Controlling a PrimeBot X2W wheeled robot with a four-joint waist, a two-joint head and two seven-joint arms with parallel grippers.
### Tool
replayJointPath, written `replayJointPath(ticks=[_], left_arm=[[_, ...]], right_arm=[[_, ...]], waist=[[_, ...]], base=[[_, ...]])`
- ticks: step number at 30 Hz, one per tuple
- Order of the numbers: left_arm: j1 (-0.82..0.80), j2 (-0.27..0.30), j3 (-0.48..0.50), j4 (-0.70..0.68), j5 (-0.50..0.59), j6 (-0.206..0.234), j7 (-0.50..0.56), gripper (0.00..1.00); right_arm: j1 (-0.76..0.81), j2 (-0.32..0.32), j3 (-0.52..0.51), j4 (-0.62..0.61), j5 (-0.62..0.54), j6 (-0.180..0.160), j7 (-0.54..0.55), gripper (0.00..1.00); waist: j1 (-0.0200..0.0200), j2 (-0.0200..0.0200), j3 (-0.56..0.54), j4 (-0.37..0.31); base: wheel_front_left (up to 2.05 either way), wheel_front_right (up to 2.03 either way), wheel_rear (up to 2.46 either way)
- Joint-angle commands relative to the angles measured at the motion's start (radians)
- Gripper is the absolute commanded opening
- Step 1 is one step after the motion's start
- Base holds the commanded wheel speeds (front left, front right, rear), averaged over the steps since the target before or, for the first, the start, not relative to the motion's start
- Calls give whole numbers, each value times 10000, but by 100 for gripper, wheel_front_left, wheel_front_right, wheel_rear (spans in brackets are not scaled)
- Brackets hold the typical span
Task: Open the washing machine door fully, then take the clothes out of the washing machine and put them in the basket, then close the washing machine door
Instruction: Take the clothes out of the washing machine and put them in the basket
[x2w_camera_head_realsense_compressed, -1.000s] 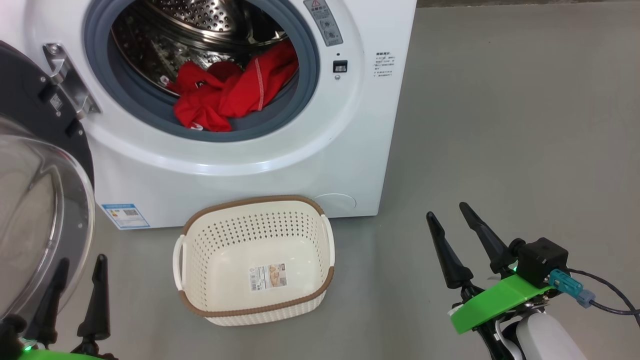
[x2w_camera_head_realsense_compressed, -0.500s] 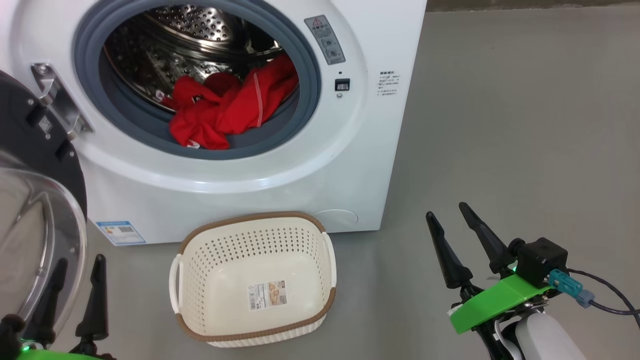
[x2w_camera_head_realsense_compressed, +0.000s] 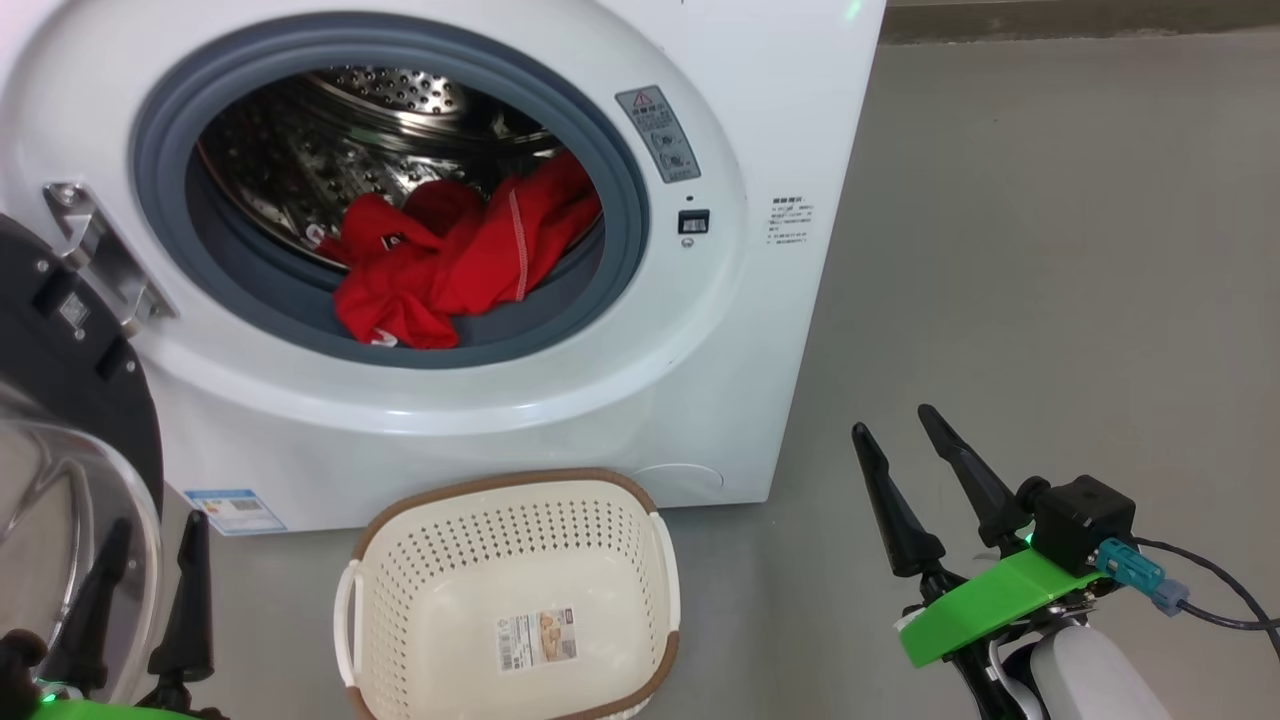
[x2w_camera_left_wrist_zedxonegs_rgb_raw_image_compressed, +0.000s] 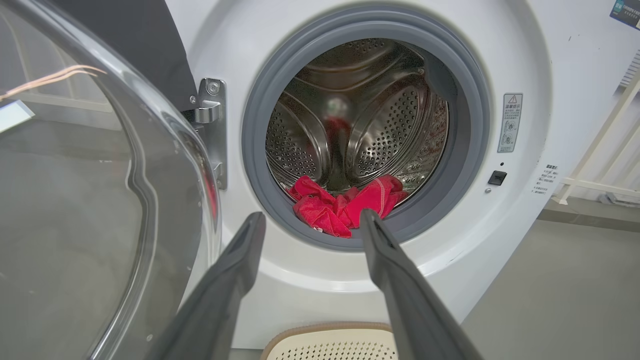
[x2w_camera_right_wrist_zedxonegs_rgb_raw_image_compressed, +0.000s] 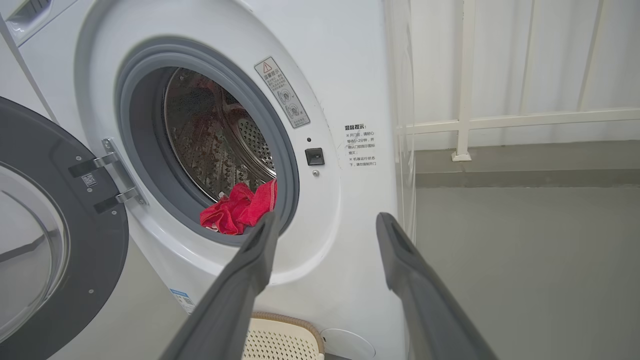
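Washing machine door (x2w_camera_head_realsense_compressed: 90, 400) hangs wide open off the hinge side of the washing machine (x2w_camera_head_realsense_compressed: 500, 420), so by my reading step one is done and unloading comes next. And there's the target: the clothes (x2w_camera_head_realsense_compressed: 450, 270), one red heap, slumped at the bottom front of the machine's drum (x2w_camera_head_realsense_compressed: 300, 170) and lapping onto the grey gasket (x2w_camera_head_realsense_compressed: 620, 250). How many garments are in it I can't say, it's all bunched. Its long axis runs across the machine's mouth, hinge side to latch side.

Now the line-up that matters. Left gripper (x2w_camera_head_realsense_compressed: 160, 522) sits low in front of the machine on the hinge side, right beside the door's glass, fingers spread wide, holding nothing. In its wrist view the heap lies dead ahead, framed between its two fingers. Right gripper (x2w_camera_head_realsense_compressed: 894, 418) hovers out past the machine's latch-side corner, also splayed and empty, and in its wrist view the heap sits off to the hinge side of its fingers. So the left looks nearer and better aimed. A straight reach forward and up into the mouth should find the heap, minding the glass alongside.

Count: one door, one heap, one basket (x2w_camera_head_realsense_compressed: 500, 477), two grippers. The basket sits empty directly in front of the machine, below the mouth.
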Motion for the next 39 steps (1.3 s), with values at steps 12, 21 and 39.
replayJointPath(ticks=[12,21,39], left_arm=[[-281,254,488,-179,172,46,-92,100],[-293,248,489,-173,202,46,-92,100],[-299,266,512,-190,205,46,-92,100]], right_arm=[[-46,38,197,-238,-104,16,-120,100],[-43,43,195,-236,-101,16,-120,100],[-79,74,168,-221,-143,16,-120,100]], waist=[[0,-1,-7,12],[0,-1,11,35],[0,-1,65,23]], base=[[25,-25,0],[0,0,0],[0,0,0]])
